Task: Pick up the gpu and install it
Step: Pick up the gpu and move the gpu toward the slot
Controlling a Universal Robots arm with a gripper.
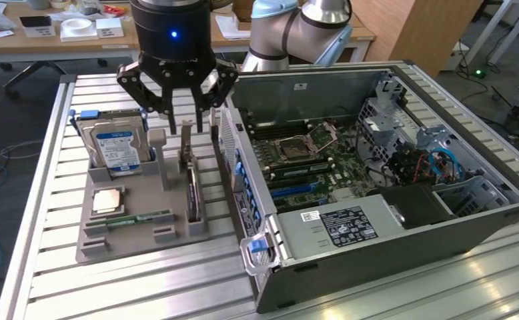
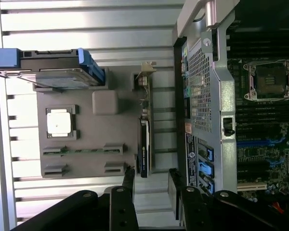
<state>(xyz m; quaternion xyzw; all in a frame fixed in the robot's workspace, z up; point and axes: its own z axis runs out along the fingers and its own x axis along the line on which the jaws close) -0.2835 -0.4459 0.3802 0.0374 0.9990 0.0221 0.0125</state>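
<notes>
One thin, dark gpu [image 1: 193,190] standing on edge, your black multi-fingered gripper [image 1: 191,123] over it.
Nearest you, the open grey metal computer case [image 1: 375,267] lies on the slatted aluminium table [image 1: 55,280]; just beside it, the grey plastic parts holder [image 1: 126,243] keeps the gpu upright in a slot. Farther back, the gripper's fingers stand spread above the card's end, pinching nothing.

No print can be read on the hard drive label [image 1: 117,148] or the case sticker [image 1: 342,227].
</notes>
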